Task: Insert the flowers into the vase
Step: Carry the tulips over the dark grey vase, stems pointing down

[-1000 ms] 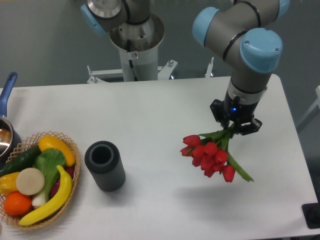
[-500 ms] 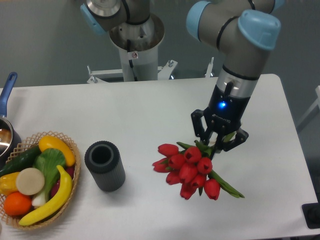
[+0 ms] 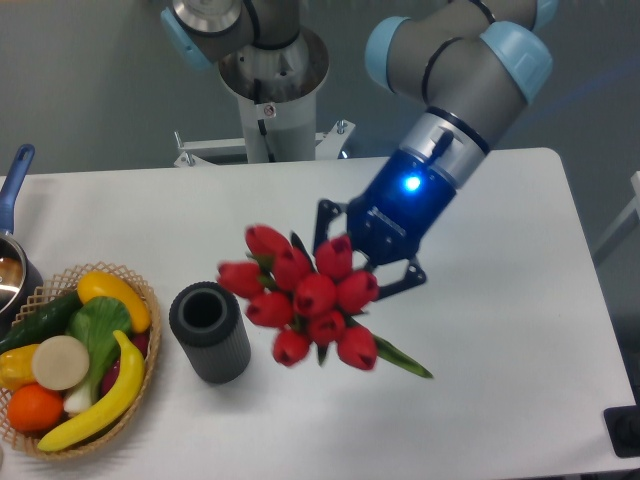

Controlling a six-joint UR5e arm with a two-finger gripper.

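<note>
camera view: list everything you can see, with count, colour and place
tulips: about ten, red with green stems, held in the air just right of the vase
vase: one, dark grey, ribbed, upright left of centre
wicker basket: one, tan, front left, holding yellow, green and orange produce
pot: one, blue handle, left edge
table: one, white
gripper: one, black fingers closed on the tulip stems
arms: two, grey and light blue

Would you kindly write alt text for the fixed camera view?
A robot gripper holds a bunch of red flowers just right of an upright dark vase on a white table. A basket of fruit sits at the left edge.
</note>
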